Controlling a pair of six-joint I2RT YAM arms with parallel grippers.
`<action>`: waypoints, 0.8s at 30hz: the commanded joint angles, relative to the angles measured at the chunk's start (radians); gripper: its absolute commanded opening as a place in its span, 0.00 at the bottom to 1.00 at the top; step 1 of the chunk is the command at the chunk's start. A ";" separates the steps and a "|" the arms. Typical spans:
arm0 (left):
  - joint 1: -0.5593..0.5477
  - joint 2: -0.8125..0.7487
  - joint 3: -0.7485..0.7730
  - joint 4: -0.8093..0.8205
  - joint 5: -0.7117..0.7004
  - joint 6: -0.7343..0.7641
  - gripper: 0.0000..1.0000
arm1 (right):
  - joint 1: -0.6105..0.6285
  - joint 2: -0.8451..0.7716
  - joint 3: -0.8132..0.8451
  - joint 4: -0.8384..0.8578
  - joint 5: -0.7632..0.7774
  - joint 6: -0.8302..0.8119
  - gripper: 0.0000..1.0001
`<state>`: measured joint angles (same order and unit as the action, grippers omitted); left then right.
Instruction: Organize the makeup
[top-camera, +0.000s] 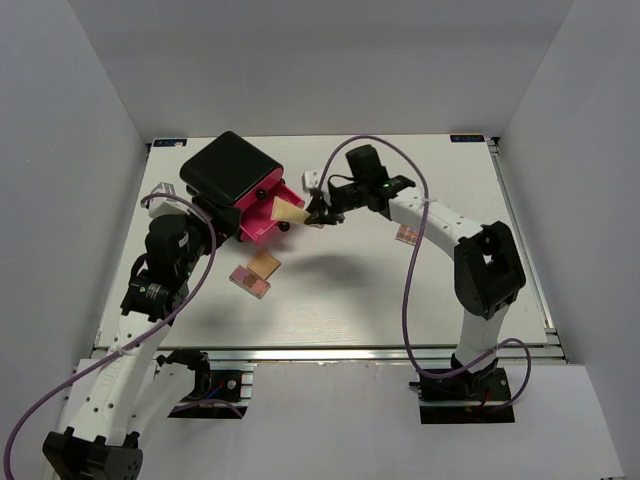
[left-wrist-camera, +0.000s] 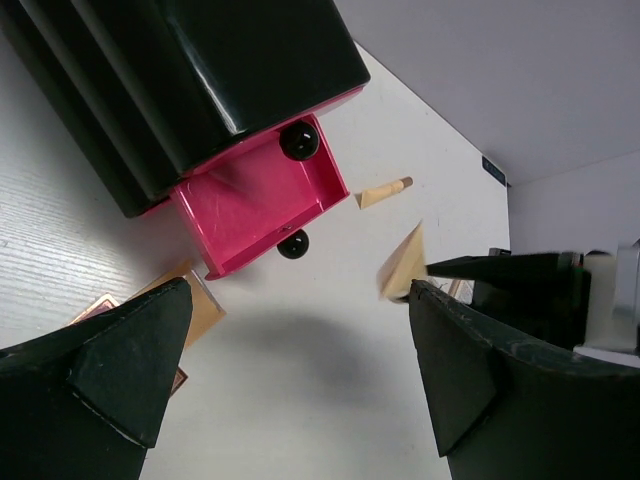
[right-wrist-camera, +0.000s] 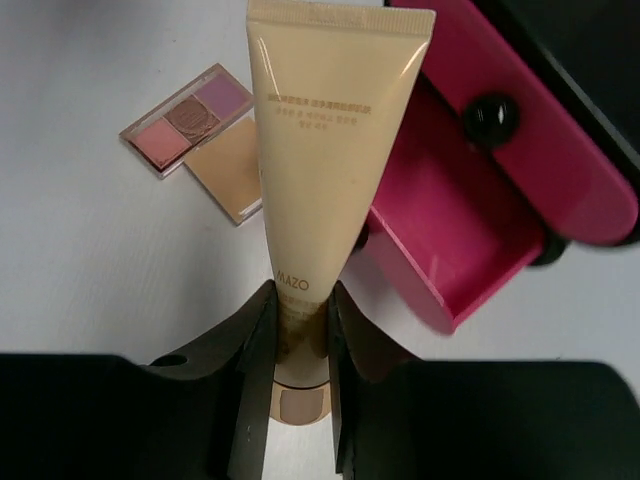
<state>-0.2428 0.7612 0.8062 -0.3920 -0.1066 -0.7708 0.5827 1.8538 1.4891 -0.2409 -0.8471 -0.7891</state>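
My right gripper (top-camera: 322, 212) is shut on a beige tube (top-camera: 291, 213) near its cap end and holds it over the front of the open pink drawer (top-camera: 262, 220). In the right wrist view the tube (right-wrist-camera: 330, 150) points away from the gripper (right-wrist-camera: 302, 330), beside the drawer (right-wrist-camera: 450, 240). A pink-brown palette (top-camera: 250, 282) and a tan compact (top-camera: 265, 264) lie in front of the drawer. My left gripper (top-camera: 212, 228) is open and empty beside the box, above the table (left-wrist-camera: 300, 380). A second beige tube (left-wrist-camera: 385, 192) lies beyond the drawer. No pencils show.
The big black box (top-camera: 232, 172) stands at the back left with its pink drawers toward the middle. Another palette (top-camera: 407, 235) lies on the table right of centre, next to the right arm. White walls close the table on three sides.
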 joint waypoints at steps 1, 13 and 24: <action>-0.004 -0.037 0.021 -0.018 -0.028 0.018 0.98 | 0.040 -0.004 0.078 -0.004 0.054 -0.367 0.22; -0.004 -0.102 0.001 -0.054 -0.062 0.008 0.98 | 0.177 0.143 0.253 0.000 0.302 -0.736 0.31; -0.004 -0.115 0.004 -0.065 -0.073 0.007 0.98 | 0.192 0.243 0.326 -0.032 0.391 -0.828 0.63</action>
<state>-0.2443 0.6628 0.8062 -0.4492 -0.1635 -0.7673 0.7792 2.1056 1.7649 -0.2878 -0.4835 -1.5688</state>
